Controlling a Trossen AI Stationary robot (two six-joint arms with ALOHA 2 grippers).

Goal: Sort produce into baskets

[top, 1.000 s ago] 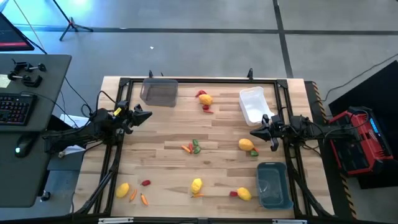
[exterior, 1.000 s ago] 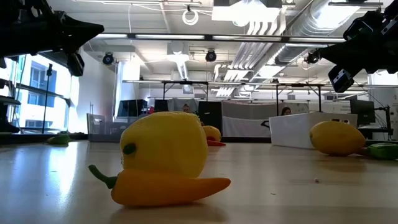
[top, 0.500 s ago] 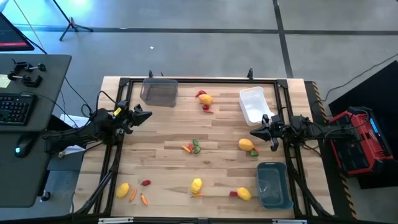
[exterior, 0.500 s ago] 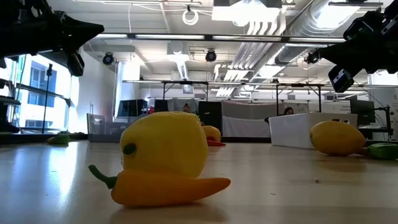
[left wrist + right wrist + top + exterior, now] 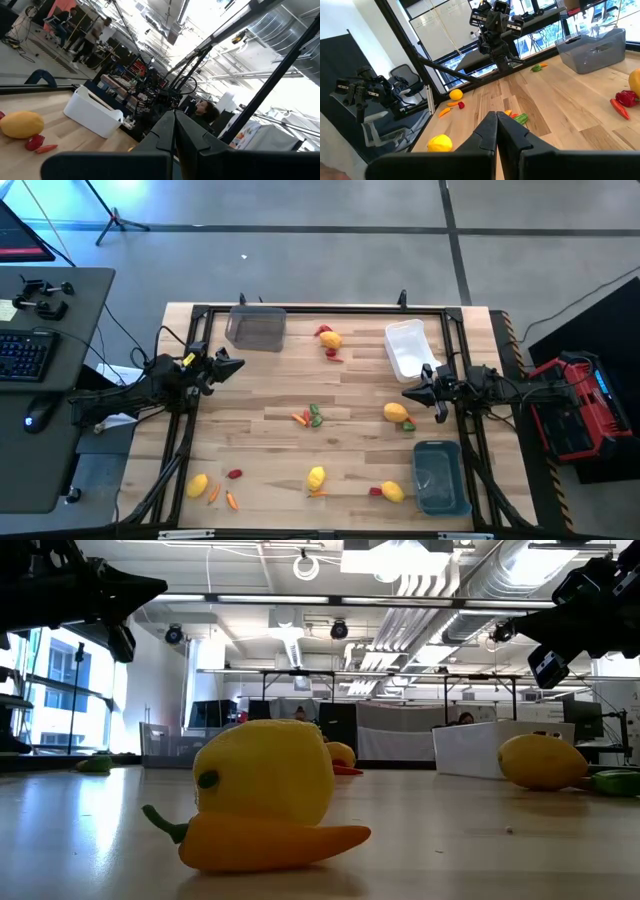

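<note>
Toy produce lies scattered on the wooden table: a yellow fruit with red peppers point(image 5: 329, 340) at the far middle, carrots and a green pepper point(image 5: 310, 416) at the centre, a yellow fruit point(image 5: 397, 413) at the right, more fruits and carrots point(image 5: 200, 485) point(image 5: 316, 477) point(image 5: 392, 492) along the near edge. The smoky grey bin point(image 5: 256, 329) stands far left, the white bin point(image 5: 406, 349) far right, the blue-grey bin point(image 5: 440, 476) near right. My left gripper point(image 5: 240, 364) is shut and empty above the left edge. My right gripper point(image 5: 406, 393) is shut and empty above the right side.
A black frame point(image 5: 320, 309) runs around the table's edges. A desk with a keyboard point(image 5: 25, 352) stands left of the table, a red device point(image 5: 575, 405) right of it. People show in the room beyond in the left wrist view point(image 5: 95, 37).
</note>
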